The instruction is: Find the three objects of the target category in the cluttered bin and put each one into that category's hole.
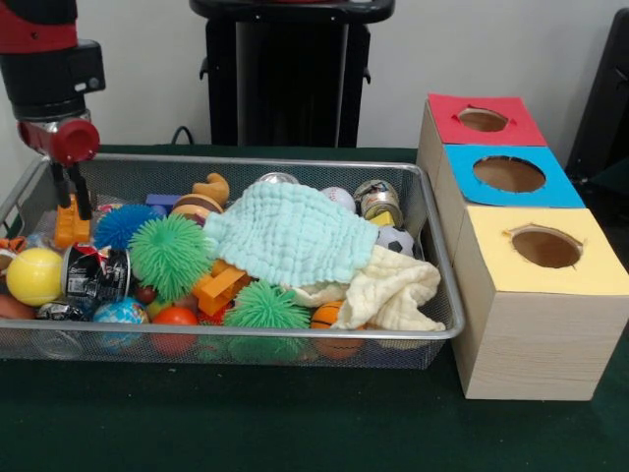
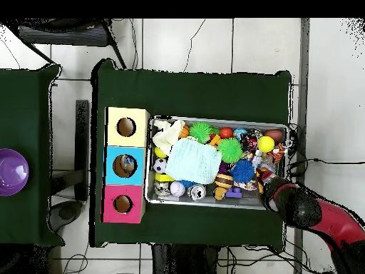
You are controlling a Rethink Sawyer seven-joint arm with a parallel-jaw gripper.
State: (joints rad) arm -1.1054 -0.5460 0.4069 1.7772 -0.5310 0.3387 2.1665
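Note:
The wire-mesh bin [image 1: 440,258] [image 2: 214,202] is full of clutter. A mint cloth [image 1: 290,234] [image 2: 192,160] and a cream cloth [image 1: 395,291] cover its middle and right. Around them lie green spiky balls [image 1: 169,254], a blue spiky ball [image 1: 122,225], a yellow ball [image 1: 33,275], a black can [image 1: 96,272], small cans [image 1: 378,202], a soccer ball [image 1: 397,240] and orange blocks [image 1: 220,286]. My gripper [image 1: 73,202] [image 2: 269,189] hangs open and empty in the bin's far left corner in the front view, just above an orange block [image 1: 69,228].
Three wooden boxes with round holes stand in a row beside the bin: red top [image 1: 484,120] [image 2: 122,204], blue top [image 1: 511,175] [image 2: 125,166], yellow top [image 1: 545,248] [image 2: 127,127]. A purple bowl [image 2: 11,171] sits on a side table. Cables lie on the floor.

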